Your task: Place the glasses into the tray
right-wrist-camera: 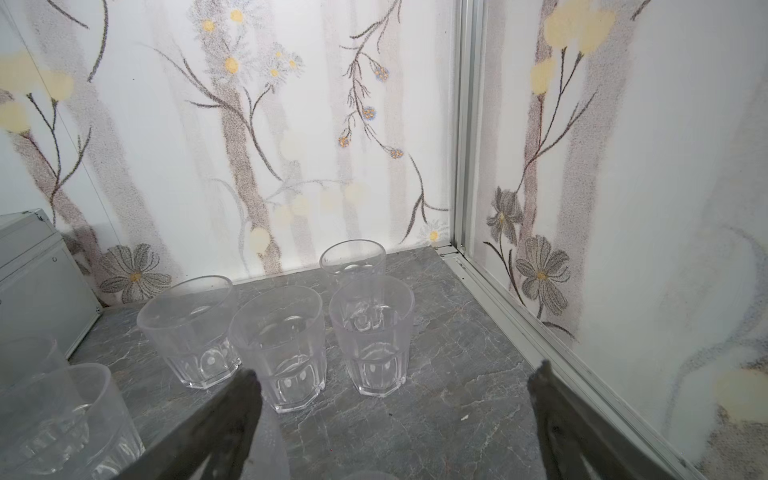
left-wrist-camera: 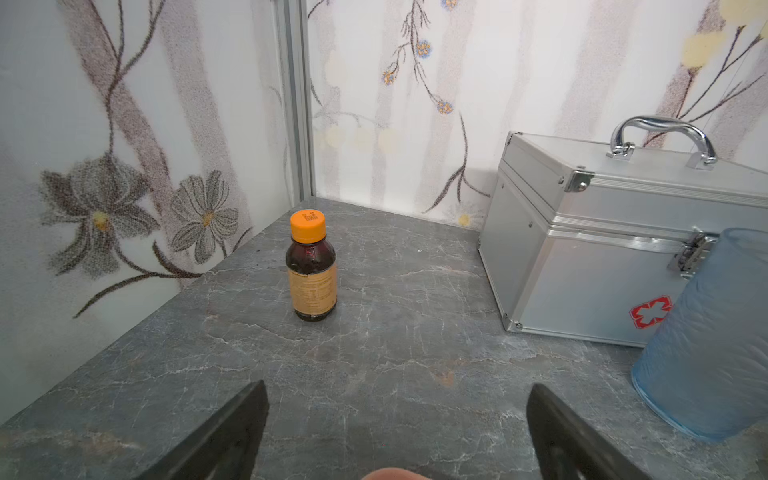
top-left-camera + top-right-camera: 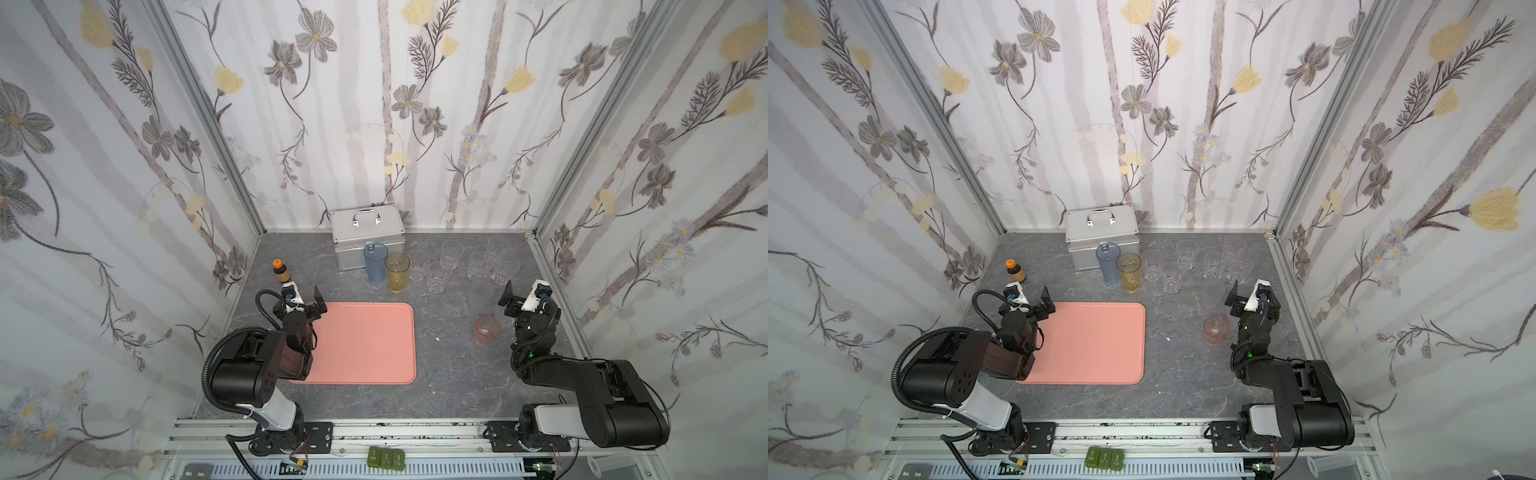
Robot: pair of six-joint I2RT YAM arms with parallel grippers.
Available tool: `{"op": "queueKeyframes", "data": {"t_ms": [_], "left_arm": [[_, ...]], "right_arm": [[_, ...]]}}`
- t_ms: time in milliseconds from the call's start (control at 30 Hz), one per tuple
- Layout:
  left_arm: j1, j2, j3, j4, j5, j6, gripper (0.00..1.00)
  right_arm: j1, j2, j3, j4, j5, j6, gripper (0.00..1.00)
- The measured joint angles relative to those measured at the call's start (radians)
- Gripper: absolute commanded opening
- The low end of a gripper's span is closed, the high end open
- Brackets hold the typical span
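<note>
The grey marbled table (image 3: 449, 374) carries everything. The tray (image 3: 365, 345) lies bare at its middle, with no glass in it, so I judge the task is at its first pick. The silver case (image 3: 368, 232) stands beyond the tray's far edge.

The left gripper (image 2: 397, 390) hovers at the tray's far-left corner, jaws spread wide and holding nothing. The right gripper (image 1: 397, 370) hangs well right of the tray, equally wide and empty, facing the clear cluster.

All the glasses stand off the tray:
- The blue glass (image 3: 376, 264) and amber glass (image 3: 397, 272) touch, just beyond its far edge.
- A frosted glass (image 3: 482, 297) is off its far-right corner.
- The pink glass (image 3: 487, 330) is to its right.
- About 6 clear tumblers (image 3: 451, 253) are bunched beyond that corner.

The brown bottle (image 3: 280, 272), past the far-left corner, stays out.

Judged advice:
- Start with the lone pink or frosted glass.
- Straddle 1 wall cleanly and close gently, since smooth plastic probably slips.
- Fill the tray's corners first.
</note>
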Motion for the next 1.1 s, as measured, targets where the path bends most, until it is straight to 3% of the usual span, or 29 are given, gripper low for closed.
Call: {"op": "queueKeyframes", "data": {"t_ms": [1100], "left_arm": [[0.013,0.000,0.000,0.000,0.005,-0.006,1.00]], "right_arm": [[0.000,0.000,0.000,0.000,0.000,0.000,1.00]]}}
